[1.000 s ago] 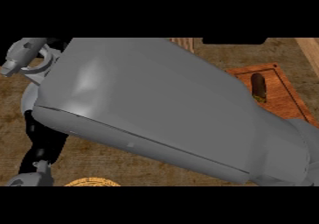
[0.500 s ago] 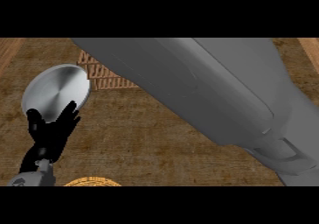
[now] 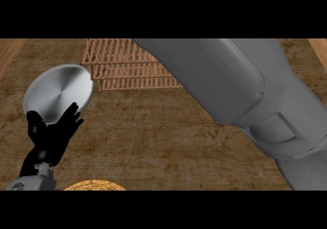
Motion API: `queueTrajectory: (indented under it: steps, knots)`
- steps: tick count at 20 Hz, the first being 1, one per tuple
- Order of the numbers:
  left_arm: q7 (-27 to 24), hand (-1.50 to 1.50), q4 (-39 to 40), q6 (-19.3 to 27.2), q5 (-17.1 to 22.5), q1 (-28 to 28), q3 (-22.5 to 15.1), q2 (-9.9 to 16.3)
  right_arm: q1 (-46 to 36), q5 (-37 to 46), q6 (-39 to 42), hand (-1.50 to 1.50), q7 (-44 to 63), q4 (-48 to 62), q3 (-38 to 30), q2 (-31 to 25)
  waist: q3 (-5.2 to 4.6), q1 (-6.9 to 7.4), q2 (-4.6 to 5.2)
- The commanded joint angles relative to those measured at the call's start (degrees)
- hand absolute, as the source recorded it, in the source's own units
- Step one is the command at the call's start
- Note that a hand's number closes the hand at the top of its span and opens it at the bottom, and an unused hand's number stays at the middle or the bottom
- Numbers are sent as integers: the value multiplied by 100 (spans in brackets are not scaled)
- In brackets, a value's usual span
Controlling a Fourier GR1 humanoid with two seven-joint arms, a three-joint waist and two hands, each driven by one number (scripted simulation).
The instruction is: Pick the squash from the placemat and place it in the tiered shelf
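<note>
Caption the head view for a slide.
Left robot hand open beside a silver plate; grey right forearm crosses the wooden shelf.

Left robot hand (image 3: 53, 134) open, fingers up

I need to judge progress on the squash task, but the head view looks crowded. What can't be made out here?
- Squash: shows nowhere in the head view, so held or placed cannot be told.
- Right hand: out of view; only the grey right forearm shows, filling the right side and covering the counter behind it.
- Shelf: its right part hidden by that forearm, its top cut by the edge.
- Placemat: only a sliver at the lower edge.
- Left hand, open, overlaps the plate.
</note>
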Motion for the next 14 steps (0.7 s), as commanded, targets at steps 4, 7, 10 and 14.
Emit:
queueTrajectory:
  steps: [4,7,10,14]
  knots:
    - [-111,0,321,123,-137,-33,-59,-207,8,249,-472,150,-798,966,-229,221,-23,31,40]
    - [-214,0,301,105,-200,9,-158,-284,-108,355,-627,150,-1042,1394,-332,126,-25,77,61]
    - [-79,0,293,-97,-16,-4,114,17,38,375,-796,150,-1366,1426,-419,163,-21,55,42]
    - [252,0,-50,191,-161,-109,-86,-202,65,332,-681,150,-1835,1644,-590,21,-15,55,34]
